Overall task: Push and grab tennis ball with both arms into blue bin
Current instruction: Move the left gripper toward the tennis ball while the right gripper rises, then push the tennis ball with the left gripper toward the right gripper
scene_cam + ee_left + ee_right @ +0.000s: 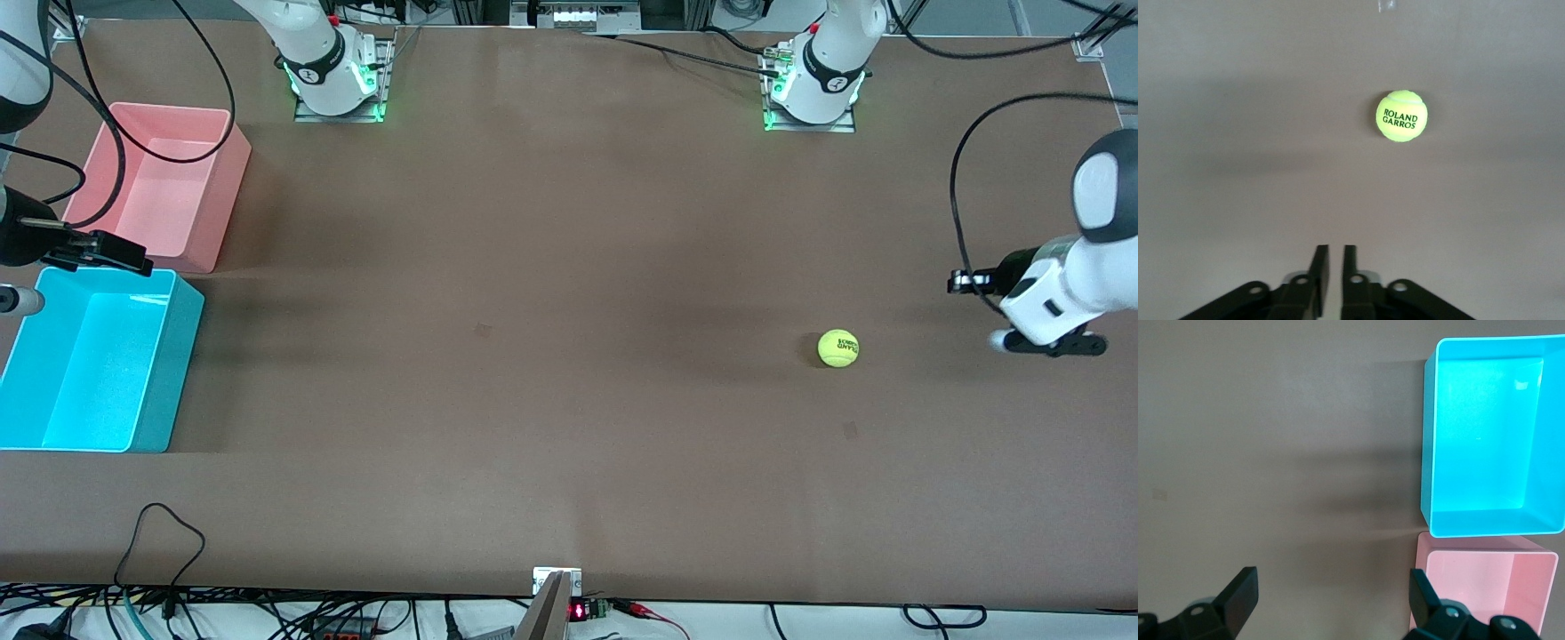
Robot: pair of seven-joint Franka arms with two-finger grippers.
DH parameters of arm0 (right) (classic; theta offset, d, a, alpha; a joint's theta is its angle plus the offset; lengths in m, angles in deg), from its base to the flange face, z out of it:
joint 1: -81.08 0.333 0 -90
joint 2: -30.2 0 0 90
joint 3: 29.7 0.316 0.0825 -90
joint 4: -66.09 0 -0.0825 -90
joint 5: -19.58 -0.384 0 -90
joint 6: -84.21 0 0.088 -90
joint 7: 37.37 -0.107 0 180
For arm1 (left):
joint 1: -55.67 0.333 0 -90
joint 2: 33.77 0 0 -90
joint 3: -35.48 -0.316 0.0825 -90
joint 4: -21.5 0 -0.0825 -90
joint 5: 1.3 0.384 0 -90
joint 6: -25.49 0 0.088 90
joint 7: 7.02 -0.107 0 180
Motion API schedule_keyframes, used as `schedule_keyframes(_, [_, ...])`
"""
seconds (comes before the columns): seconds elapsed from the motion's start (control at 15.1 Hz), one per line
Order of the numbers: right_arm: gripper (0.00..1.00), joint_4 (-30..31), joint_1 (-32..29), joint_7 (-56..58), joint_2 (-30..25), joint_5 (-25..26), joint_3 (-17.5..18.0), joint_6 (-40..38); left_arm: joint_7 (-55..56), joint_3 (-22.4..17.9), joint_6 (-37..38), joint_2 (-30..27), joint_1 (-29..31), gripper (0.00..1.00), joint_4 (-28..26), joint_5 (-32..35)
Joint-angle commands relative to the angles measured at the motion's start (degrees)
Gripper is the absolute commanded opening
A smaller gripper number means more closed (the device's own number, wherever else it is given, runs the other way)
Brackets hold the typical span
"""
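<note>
The tennis ball [838, 348] lies on the brown table toward the left arm's end; in the left wrist view [1401, 116] its black lettering shows. My left gripper [960, 283] hangs well above the table near the ball, apart from it, with its fingers [1335, 257] shut to a narrow slit and holding nothing. The blue bin [164, 373] stands empty at the right arm's end, and it also shows in the right wrist view [1426, 440]. My right gripper [107, 253] is over the gap between the blue bin and the pink bin, open wide [1331, 593] and empty.
A pink bin [222, 196] of like shape stands empty against the blue bin, farther from the front camera; it also shows in the right wrist view [1421, 550]. Black cables hang from both arms. Bare table lies between the ball and the bins.
</note>
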Motion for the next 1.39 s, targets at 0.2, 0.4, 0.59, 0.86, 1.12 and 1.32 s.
schedule_keyframes(0.2, [1.0, 0.7, 0.0, -0.6, 0.8, -0.6, 0.3, 0.2, -24.3, 0.3, -5.2, 7.7, 0.3, 0.0, 0.8, 4.1])
schedule_keyframes(0.4, [1.0, 0.9, 0.3, -0.2, 1.1, -0.6, 0.4, -0.2, -39.4, 0.3, -10.3, 11.2, 2.9, 0.0, 0.2, 4.1])
schedule_keyframes(0.59, [1.0, 1.0, 0.6, -0.3, 1.8, -0.6, 0.4, -0.6, -56.4, 0.4, -16.3, 13.9, 5.7, 0.0, 0.1, 3.9])
schedule_keyframes(0.86, [1.0, 1.2, 1.1, -0.9, 2.3, -0.6, 0.4, -2.5, -66.8, 0.5, -24.0, 14.6, 7.1, 0.0, -3.9, 3.8])
schedule_keyframes(1.12, [1.0, 1.5, 5.1, 0.4, 3.4, -0.3, 0.4, -5.2, -74.6, 0.7, -31.8, 14.4, 7.7, 0.0, -7.9, 3.8])
schedule_keyframes(1.32, [1.0, 4.6, 5.9, 0.2, 4.0, -0.5, 0.4, -4.3, -76.6, 1.0, -31.8, 14.5, 7.4, 0.0, -8.5, 3.9])
